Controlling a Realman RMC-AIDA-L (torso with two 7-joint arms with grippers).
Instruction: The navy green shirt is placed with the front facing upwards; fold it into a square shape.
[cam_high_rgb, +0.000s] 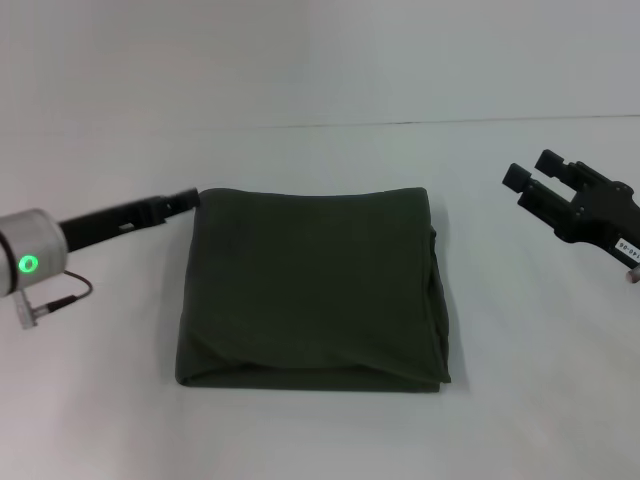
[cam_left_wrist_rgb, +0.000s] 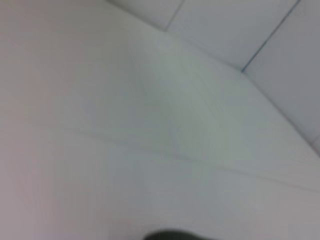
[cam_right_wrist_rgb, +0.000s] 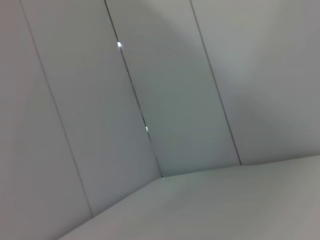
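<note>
Lying square-folded, navy green shirt (cam_high_rgb: 312, 290) between both grippers.

left arm (cam_high_rgb: 35, 262): grey cylindrical wrist, glowing green ring light, thin dark cable
left gripper (cam_high_rgb: 185, 199): slim black fingers
right gripper (cam_high_rgb: 545, 178): black blocky body, small white label

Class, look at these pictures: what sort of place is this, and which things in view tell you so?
Probably a robot test booth or lab. A bare white table holds only a folded green shirt, plain white panel walls enclose it, and the left gripper and right gripper flank the shirt.
</note>
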